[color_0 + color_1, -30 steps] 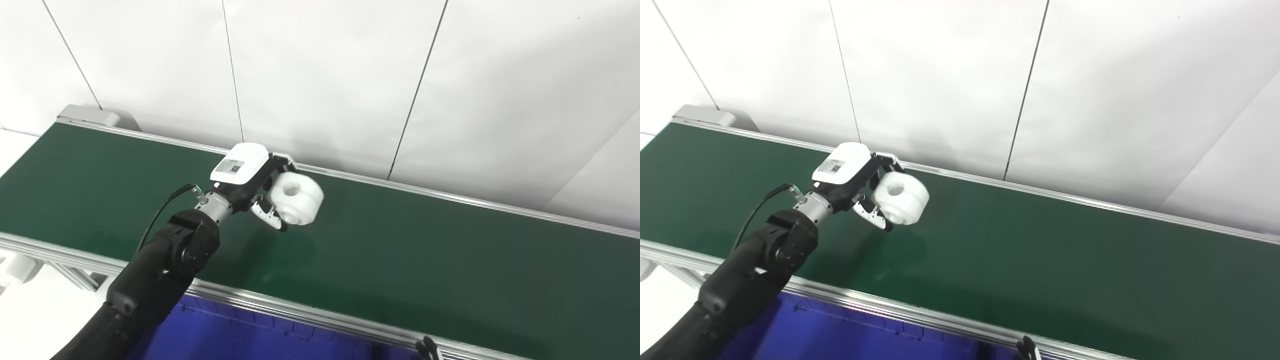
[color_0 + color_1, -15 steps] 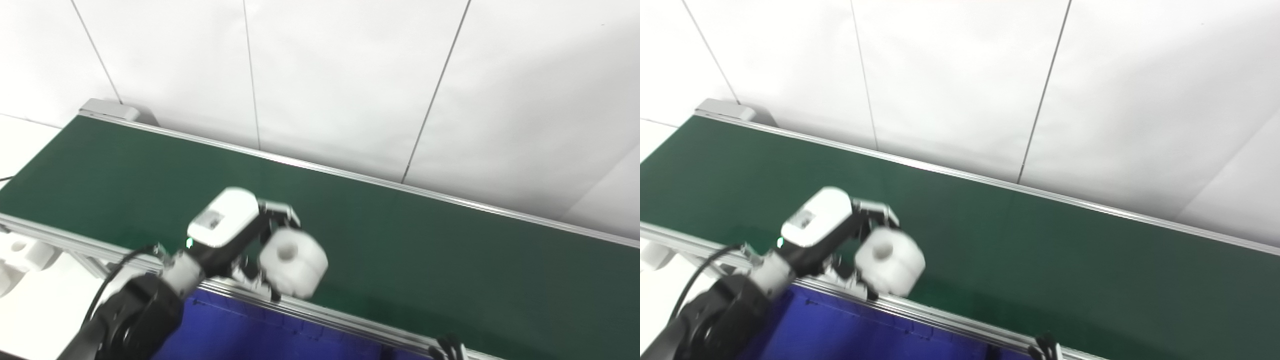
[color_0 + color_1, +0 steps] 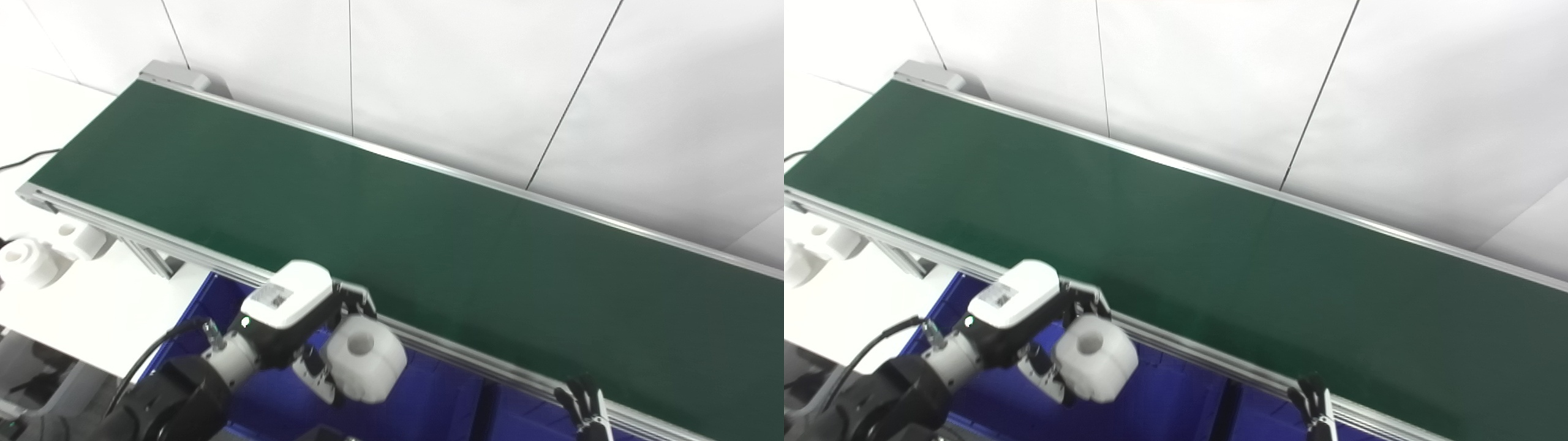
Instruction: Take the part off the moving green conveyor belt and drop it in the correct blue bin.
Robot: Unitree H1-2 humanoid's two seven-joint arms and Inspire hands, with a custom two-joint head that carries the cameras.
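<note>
The left robot hand (image 3: 309,343) was clamped across the white part (image 3: 365,358), seemingly a rigid, light, smooth plastic piece best gripped by its flanks.

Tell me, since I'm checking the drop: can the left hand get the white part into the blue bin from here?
Probably yes: the left hand holds the white part over the blue bin, past the conveyor rail, with nothing between.
</note>
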